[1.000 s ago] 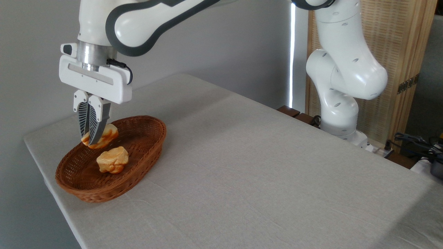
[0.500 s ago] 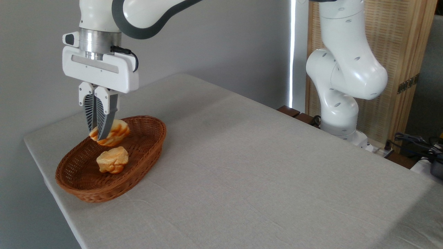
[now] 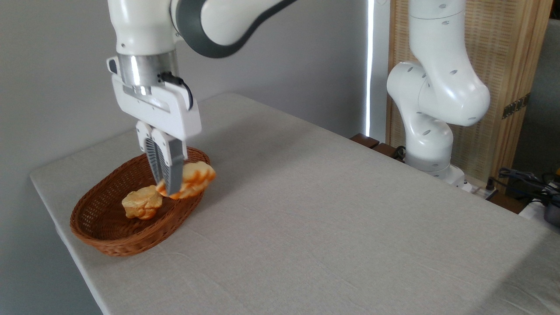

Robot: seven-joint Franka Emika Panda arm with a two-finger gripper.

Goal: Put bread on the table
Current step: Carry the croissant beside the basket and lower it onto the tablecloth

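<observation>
Bread (image 3: 194,177) in end effector (image 3: 168,190), now farther right over basket (image 3: 105,236) rim.

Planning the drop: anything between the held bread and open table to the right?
Nothing visible. The gripper holds the bread above the basket's right rim; the table beyond is bare cloth.

Grey wall, wooden screen, daylight slipping in

A plain grey wall (image 3: 284,52) is filling the far side; a bright strip of daylight (image 3: 370,65) is showing beside a slatted wooden screen (image 3: 507,57), with dark cables (image 3: 523,177) lying far right.
</observation>
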